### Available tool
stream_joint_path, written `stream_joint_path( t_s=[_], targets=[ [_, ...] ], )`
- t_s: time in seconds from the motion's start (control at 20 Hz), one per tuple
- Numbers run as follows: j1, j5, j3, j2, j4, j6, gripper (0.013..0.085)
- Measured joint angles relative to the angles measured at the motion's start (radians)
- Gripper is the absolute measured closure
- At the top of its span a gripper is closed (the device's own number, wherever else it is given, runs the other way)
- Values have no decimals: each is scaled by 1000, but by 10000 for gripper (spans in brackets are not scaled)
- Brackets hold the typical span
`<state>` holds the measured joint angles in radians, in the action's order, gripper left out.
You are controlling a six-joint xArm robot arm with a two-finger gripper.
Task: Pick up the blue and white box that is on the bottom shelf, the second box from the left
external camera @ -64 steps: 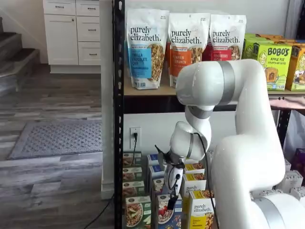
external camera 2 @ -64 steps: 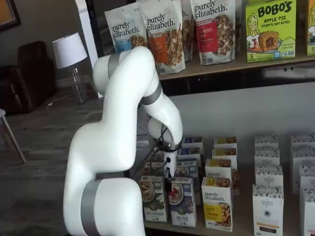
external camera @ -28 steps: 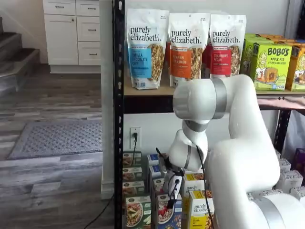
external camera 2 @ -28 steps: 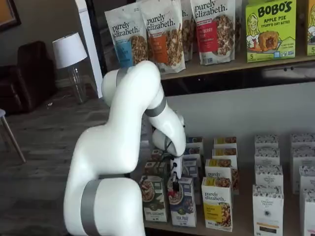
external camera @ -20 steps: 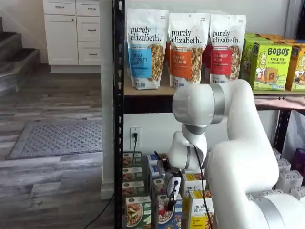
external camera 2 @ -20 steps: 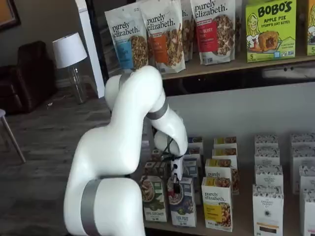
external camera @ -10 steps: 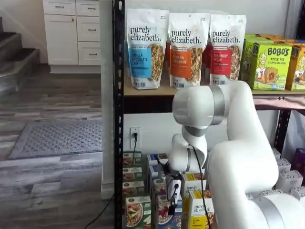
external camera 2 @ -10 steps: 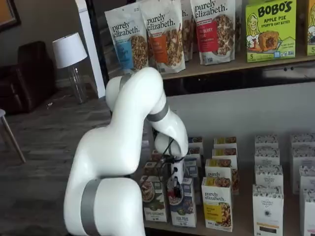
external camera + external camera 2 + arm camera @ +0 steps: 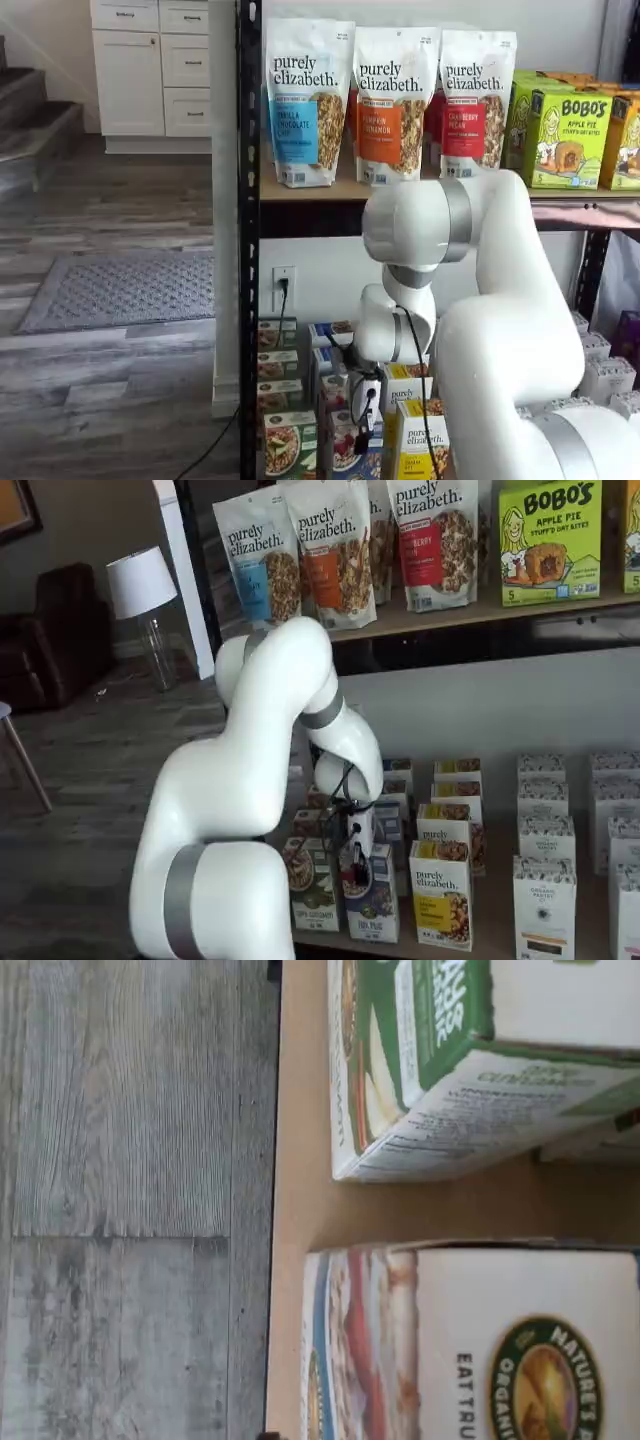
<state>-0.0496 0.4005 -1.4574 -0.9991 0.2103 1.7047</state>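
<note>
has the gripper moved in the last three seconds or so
Yes. In a shelf view the gripper has come down and toward the yellow purely elizabeth box, now at the top of the blue and white box.

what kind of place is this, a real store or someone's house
Probably a mock shop set up in a home, not a real store. A steel rack holds granola bags up top and rows of small boxes on the bottom shelf, but white cabinets, stairs and a table lamp stand nearby.
</note>
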Motion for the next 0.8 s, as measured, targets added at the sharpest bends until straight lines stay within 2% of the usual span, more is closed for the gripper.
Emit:
stream_joint_path(
  t_s=[0.15, 0.25, 0.4, 0.55, 0.8],
  targets=[
    [0, 7, -2, -1, 3, 2, 170],
    [0, 11, -3, -1, 7, 6, 250],
    [2, 12, -2, 1, 7, 7, 290],
    [4, 14, 2, 5, 6, 9, 370],
    [6, 9, 9, 9, 2, 8, 370]
  ],
)
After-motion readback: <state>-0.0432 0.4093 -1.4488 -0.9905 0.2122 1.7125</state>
